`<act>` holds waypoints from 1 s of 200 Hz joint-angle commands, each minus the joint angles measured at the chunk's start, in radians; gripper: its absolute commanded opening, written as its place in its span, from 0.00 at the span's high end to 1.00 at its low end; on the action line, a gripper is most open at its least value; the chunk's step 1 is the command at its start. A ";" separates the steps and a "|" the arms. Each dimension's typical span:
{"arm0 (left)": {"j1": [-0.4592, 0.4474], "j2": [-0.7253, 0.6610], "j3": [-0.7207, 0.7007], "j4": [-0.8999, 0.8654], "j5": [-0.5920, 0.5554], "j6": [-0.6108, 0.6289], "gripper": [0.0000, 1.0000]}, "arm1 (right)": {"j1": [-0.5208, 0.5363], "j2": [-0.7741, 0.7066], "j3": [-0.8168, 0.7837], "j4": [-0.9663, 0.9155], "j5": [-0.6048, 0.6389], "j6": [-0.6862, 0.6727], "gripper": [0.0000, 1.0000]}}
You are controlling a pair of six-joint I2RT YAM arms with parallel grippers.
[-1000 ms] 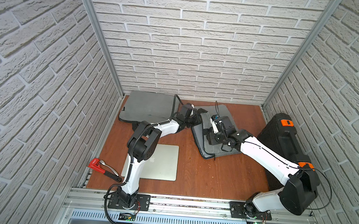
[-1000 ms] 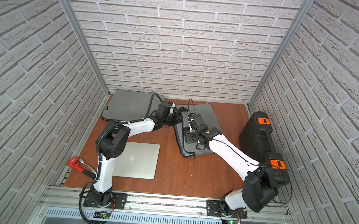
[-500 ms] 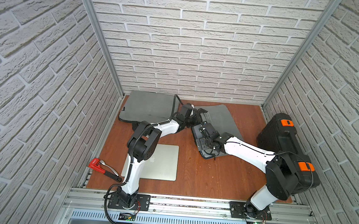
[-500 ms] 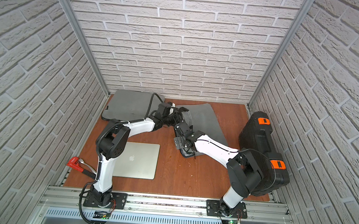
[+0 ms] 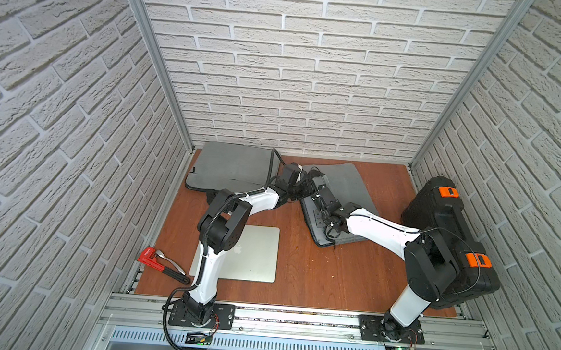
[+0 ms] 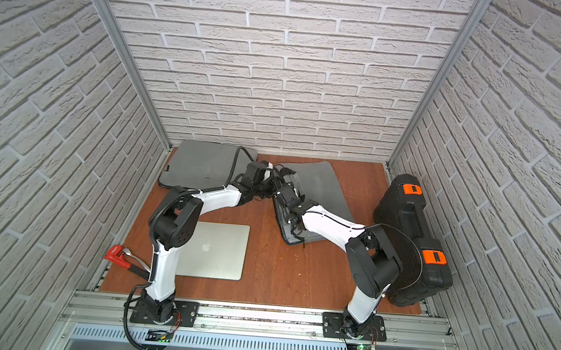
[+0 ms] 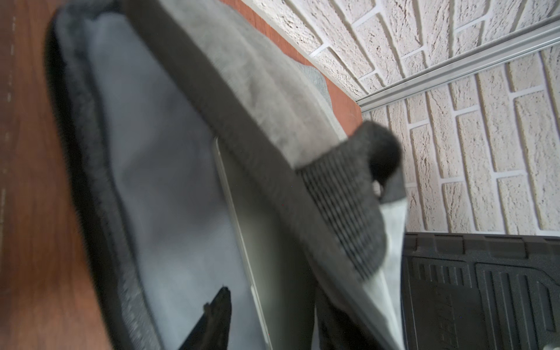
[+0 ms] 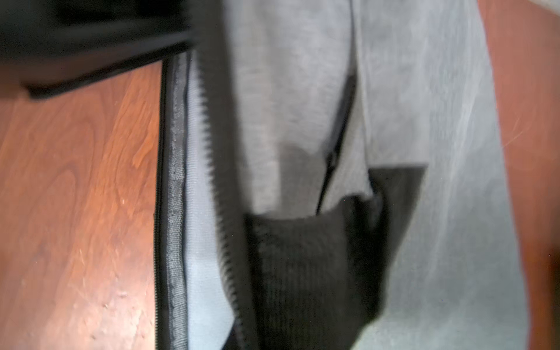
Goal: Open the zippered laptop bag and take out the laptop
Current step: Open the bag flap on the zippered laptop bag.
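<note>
- Spare laptop: lies bare on the desk at front left, partly under the left arm. Hazard: a lowered elbow would strike its lid.
- Second bag: back left, with a black cable arching over it. Hazard: the cable could snag when the left arm moves.
- Left gripper: jaws part-way apart at the raised flap, one finger against its edge. It does not pinch the flap. Hazard: the flap slips off and falls across the mouth.
- Laptop bag: flat on the desk, back centre, zip parted along the side facing the left arm.
- Laptop: inside the bag, only its silver edge showing in the left wrist view. Hazard: nothing anchors the bag, so a pull may drag bag and all.
- Right gripper: closed, at the parted zip edge; anything between the jaws is lost in blur. Hazard: it sits close to the left gripper, so contact is likely, and closed jaws cannot take the laptop.
- Black case: right side, with the right arm's elbow just beside it. Hazard: a swing could knock it.
</note>
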State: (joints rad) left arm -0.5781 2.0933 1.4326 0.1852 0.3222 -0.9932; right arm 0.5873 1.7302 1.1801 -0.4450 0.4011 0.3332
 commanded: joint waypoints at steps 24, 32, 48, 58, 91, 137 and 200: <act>0.010 -0.076 -0.044 0.047 0.003 0.008 0.46 | -0.049 -0.063 0.060 0.007 -0.036 -0.051 0.94; 0.010 -0.082 -0.057 0.049 0.003 0.009 0.44 | -0.052 -0.078 0.067 0.000 -0.036 -0.062 0.94; 0.011 -0.094 -0.091 0.062 0.005 0.000 0.40 | -0.058 -0.107 0.080 -0.015 -0.038 -0.078 0.94; 0.009 -0.102 -0.120 0.080 0.009 -0.013 0.39 | -0.062 -0.124 0.091 -0.026 -0.043 -0.086 0.94; 0.005 -0.114 -0.196 0.157 0.031 -0.077 0.39 | -0.070 -0.153 0.134 -0.067 -0.069 -0.108 0.94; -0.026 -0.055 -0.177 0.235 0.061 -0.153 0.43 | -0.072 -0.161 0.176 -0.083 -0.125 -0.099 0.94; -0.051 0.036 -0.107 0.284 0.092 -0.222 0.50 | -0.072 -0.155 0.191 -0.079 -0.145 -0.085 0.94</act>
State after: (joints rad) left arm -0.6235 2.0964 1.2999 0.4068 0.3943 -1.1851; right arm 0.5076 1.6325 1.3178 -0.5976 0.2817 0.2504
